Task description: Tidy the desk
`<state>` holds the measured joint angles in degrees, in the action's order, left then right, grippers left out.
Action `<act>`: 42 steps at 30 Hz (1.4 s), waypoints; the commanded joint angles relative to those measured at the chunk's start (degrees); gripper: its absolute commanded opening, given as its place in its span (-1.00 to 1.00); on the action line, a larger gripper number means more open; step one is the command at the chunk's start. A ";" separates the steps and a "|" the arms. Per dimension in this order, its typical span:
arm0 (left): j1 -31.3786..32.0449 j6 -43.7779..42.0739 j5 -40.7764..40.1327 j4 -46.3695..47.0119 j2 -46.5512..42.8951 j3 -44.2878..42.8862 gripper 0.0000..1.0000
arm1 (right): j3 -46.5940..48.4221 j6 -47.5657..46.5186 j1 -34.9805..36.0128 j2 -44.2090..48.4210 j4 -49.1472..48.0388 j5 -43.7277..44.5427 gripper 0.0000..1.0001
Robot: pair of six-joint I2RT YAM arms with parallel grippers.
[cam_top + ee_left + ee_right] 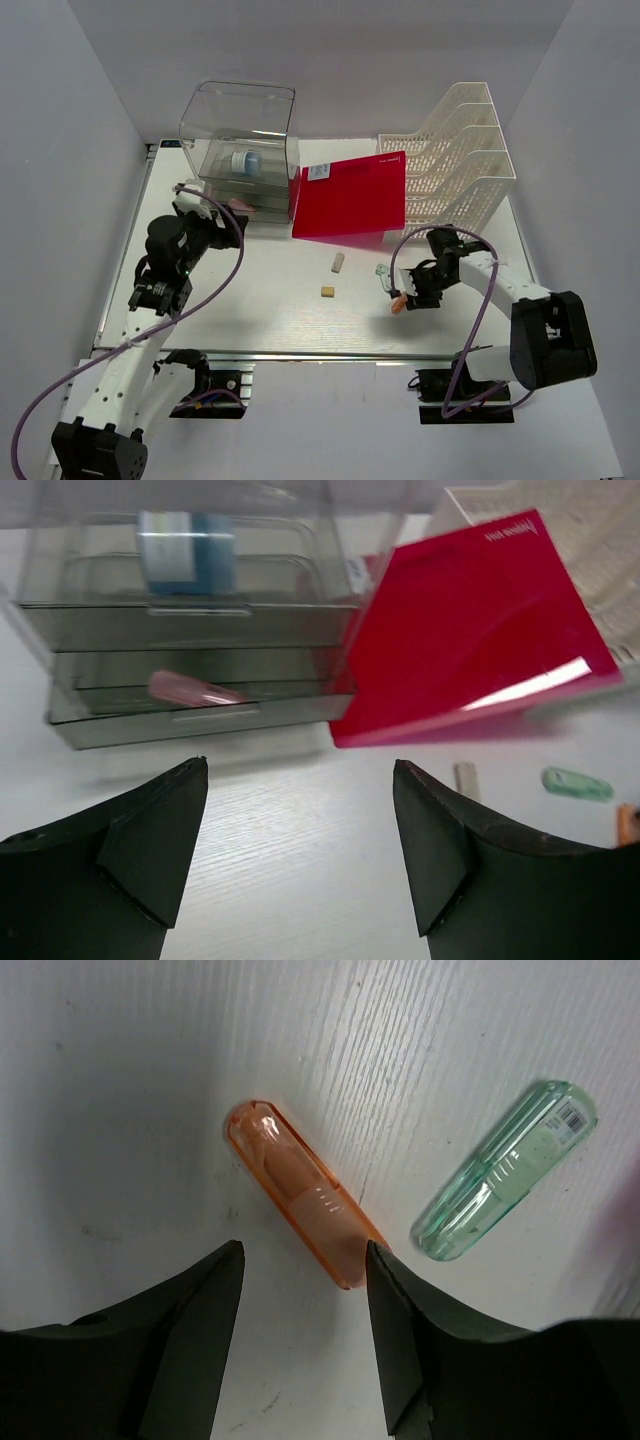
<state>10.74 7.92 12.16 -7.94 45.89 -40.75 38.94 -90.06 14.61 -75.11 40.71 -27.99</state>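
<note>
Right gripper, open and empty, sits off-centre over the orange case toward the desk's near right corner; closing could flick it away.

The bench is matt white with a fine ribbed grain, edged by a silver metal rail. The drawer box is clear, smoky plastic, smooth and glossy. The red folder is glossy and catches a bright streak of light. The rack is white mesh, plastic by its look. The orange case and green case are smooth translucent plastic, and the green one has a printed barcode label. The left hand and right hand have matt black plastic fingers.
</note>
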 commanded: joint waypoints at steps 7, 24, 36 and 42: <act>0.16 -0.28 -12.95 -2.69 -0.98 0.59 0.71 | 7.82 -2.14 3.14 -5.65 2.89 7.69 0.20; 0.16 -0.10 -14.27 -2.51 -1.94 0.85 0.72 | 8.34 1.90 12.02 -14.09 3.85 10.67 0.01; 0.16 0.43 -20.33 -2.51 -5.55 1.55 0.72 | 15.62 7.88 16.14 -15.60 4.30 13.40 -0.95; 0.16 0.95 -24.55 -2.16 -8.09 2.34 0.74 | 29.24 22.18 18.96 -19.72 1.40 10.24 -1.00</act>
<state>10.74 8.34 -8.93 -10.24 39.66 -39.44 61.91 -77.06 32.12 -93.23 45.52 -15.31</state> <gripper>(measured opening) 0.863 0.352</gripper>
